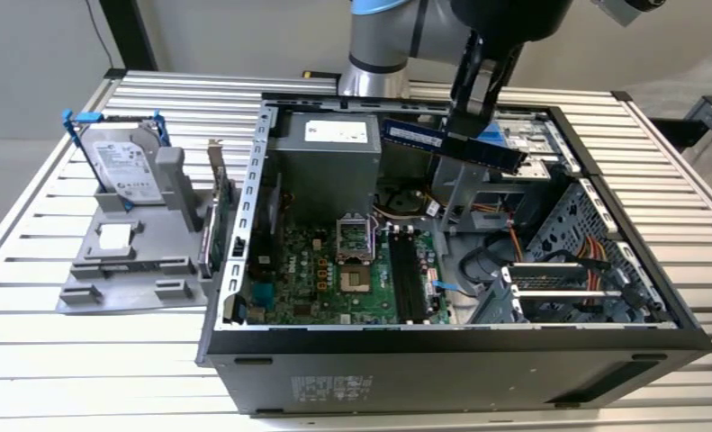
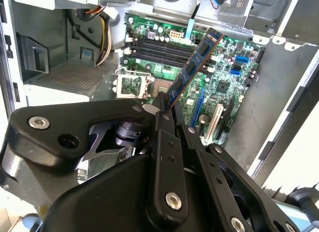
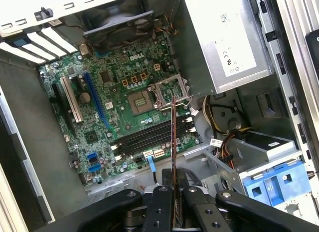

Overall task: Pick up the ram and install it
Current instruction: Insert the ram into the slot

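While the end effector is clamped shut on the ram, the stick hangs in the air above the open computer case. It is over the case's back half, close to the grey power supply, and tilted rather than level. In both wrist views the fingers pinch its two flat faces. The board juts out beyond them toward the motherboard on the case floor. The first wrist view shows it edge-on as a thin line, running above the black memory slots inside the case and apart from them. The case itself lies on its side on the slatted bench.

The ram looks light, thin and stiff, so it should carry easily. It is likely brittle if bent or pressed in crooked, and its chips and contact edge are delicate. A hold on the flat faces, away from the contact edge, suits it best.
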`<state>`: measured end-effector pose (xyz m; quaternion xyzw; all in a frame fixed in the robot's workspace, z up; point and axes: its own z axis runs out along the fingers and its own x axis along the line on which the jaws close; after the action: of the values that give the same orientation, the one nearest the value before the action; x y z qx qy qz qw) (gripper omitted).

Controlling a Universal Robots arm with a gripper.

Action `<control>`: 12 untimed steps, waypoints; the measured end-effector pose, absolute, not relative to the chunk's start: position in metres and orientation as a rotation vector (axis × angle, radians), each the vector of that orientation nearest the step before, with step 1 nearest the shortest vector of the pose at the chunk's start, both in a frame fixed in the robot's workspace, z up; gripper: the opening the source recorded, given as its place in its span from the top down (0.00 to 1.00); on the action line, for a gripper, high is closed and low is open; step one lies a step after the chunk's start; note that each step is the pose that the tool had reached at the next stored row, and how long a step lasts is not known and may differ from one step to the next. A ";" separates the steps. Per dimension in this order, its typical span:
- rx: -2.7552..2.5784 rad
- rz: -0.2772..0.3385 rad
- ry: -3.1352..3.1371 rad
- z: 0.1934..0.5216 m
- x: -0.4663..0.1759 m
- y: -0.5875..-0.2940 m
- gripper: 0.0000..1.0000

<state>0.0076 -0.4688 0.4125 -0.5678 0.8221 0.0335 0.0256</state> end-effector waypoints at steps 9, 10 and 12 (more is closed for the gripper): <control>-1.724 0.102 2.561 0.412 0.007 -0.469 1.00; -1.715 0.102 2.568 0.412 0.007 -0.469 1.00; -1.698 0.102 2.578 0.412 0.007 -0.469 1.00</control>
<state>0.0075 -0.4688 0.4125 -0.5497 0.8343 0.0329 0.0263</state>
